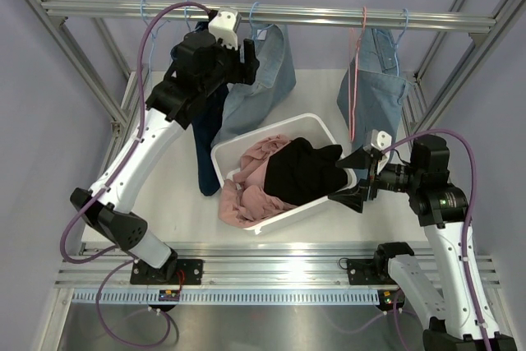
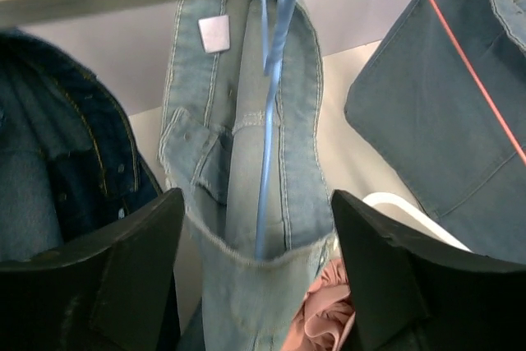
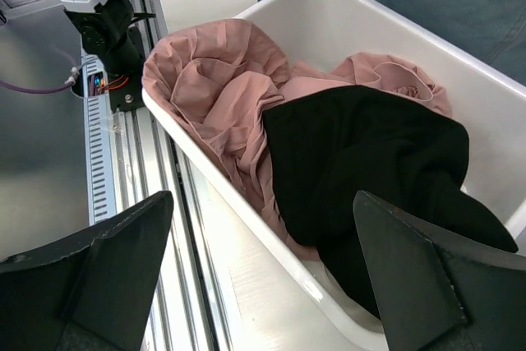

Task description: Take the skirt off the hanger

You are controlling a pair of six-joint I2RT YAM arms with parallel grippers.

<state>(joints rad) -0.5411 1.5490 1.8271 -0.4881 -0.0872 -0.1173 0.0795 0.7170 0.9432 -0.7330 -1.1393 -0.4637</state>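
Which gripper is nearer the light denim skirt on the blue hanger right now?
Left. The left gripper straddles the light denim skirt up at the rail; the right gripper is down beside the white bin, by the black garment, well clear.

Left arm (image 1: 136,162): white shell links, black joint housings. Right arm (image 1: 450,248): same build, small green mark on black elbow housing, perhaps status light. Purple cables (image 1: 141,80) loop along each arm. White wrist camera block (image 1: 224,26) atop left wrist; similar white block on right wrist. Fingers (image 2: 99,277) matte black, broad wedges. Black base plates (image 1: 177,271) at foot of each arm.
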